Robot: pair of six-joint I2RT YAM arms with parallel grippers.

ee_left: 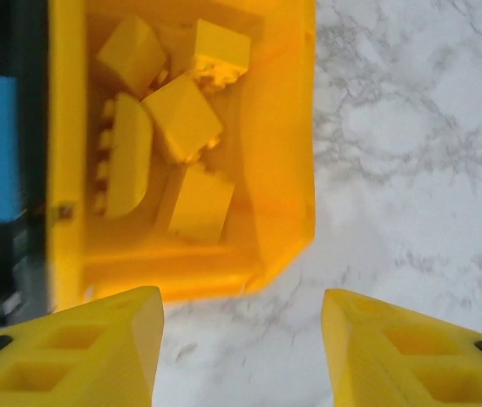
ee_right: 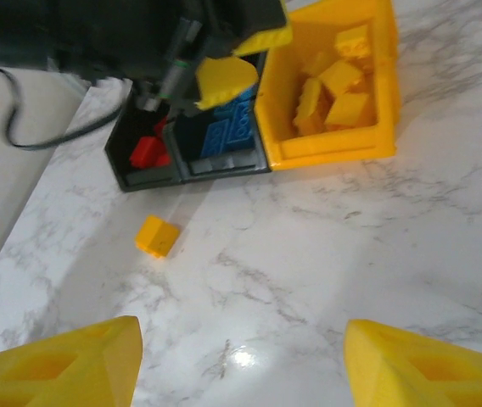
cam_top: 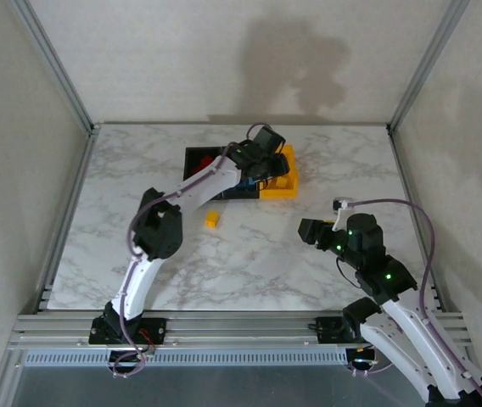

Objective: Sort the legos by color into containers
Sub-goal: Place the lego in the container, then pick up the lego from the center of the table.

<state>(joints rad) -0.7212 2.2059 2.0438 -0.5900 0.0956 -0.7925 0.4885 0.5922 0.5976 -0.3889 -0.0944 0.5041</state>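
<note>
Nearest, between the middle of the marble worktop [cam_top: 122, 170] and its right edge, the right claw [ee_right: 241, 356] hangs above bare surface, its yellow fingers apart with nothing between them. Near the worktop's middle lies one loose yellow brick [cam_top: 212, 220], well apart from both claws. Toward the far edge stands a row of three joined bins: an end black bin [ee_right: 143, 178] with red bricks [ee_right: 145, 153], a middle black bin [ee_right: 224, 163] with blue bricks [ee_right: 228, 136], and a yellow bin [ee_right: 334, 153] with yellow bricks [ee_left: 182, 119] (about five, jumbled). The left claw [ee_left: 241, 339] hovers over this row, fingers apart, empty.
</note>
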